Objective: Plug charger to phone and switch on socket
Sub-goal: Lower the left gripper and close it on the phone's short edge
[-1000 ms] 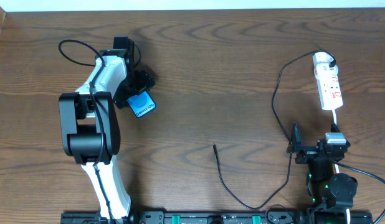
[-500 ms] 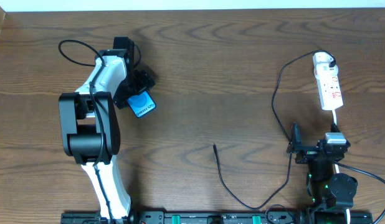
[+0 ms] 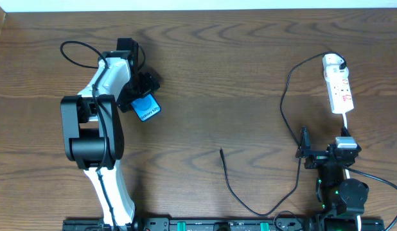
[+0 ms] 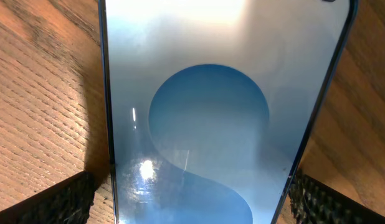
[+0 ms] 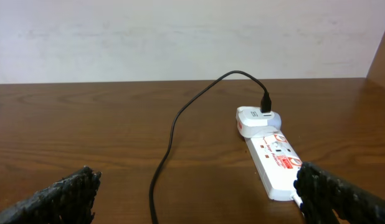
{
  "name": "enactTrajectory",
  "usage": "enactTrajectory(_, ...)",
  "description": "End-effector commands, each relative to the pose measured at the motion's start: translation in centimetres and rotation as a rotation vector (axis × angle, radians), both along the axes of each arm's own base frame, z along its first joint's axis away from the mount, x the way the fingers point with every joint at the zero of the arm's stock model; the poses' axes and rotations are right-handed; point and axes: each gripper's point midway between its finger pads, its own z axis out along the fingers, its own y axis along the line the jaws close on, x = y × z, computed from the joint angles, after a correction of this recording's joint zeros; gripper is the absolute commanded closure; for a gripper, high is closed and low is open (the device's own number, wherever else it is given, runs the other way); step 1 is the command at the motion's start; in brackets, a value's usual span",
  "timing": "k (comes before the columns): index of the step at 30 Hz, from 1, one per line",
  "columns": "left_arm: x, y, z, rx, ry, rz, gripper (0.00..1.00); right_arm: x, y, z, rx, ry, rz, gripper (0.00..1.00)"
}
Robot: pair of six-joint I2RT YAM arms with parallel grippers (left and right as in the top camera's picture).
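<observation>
Two grippers: left gripper (image 4: pixel 192 199) straddles the phone (image 4: pixel 205 93), perhaps clamped, I cannot tell; right gripper (image 5: pixel 195 193) gapes empty

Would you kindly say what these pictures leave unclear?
- Port of blue-screened slim smartphone: cropped in left wrist view, too small overhead.
- Switch position of white elongated power strip: too small, overhead and right wrist.
- Grip of left gripper on smartphone: fingertips cropped, left wrist view.
</observation>
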Motion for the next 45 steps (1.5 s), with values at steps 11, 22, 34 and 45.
enactTrajectory(11,-1.96,0.38,-1.88,0.011,0.077,0.021,0.08,-0.03,-0.11,-0.03,-0.011,-0.001,-0.005,0.01)
enactTrajectory(22,-1.96,0.38,-1.88,0.011,0.077,0.021,0.1,-0.03,-0.11,-0.03,-0.011,-0.001,-0.005,0.01)
enactTrajectory(34,-1.97,0.38,-1.88,0.012,0.077,0.021,0.12,-0.03,-0.11,-0.03,-0.011,-0.001,-0.005,0.01)
enactTrajectory(45,-1.97,0.38,-1.88,0.012,0.077,0.021,0.16,-0.03,-0.11,-0.03,-0.011,-0.001,-0.005,0.01)
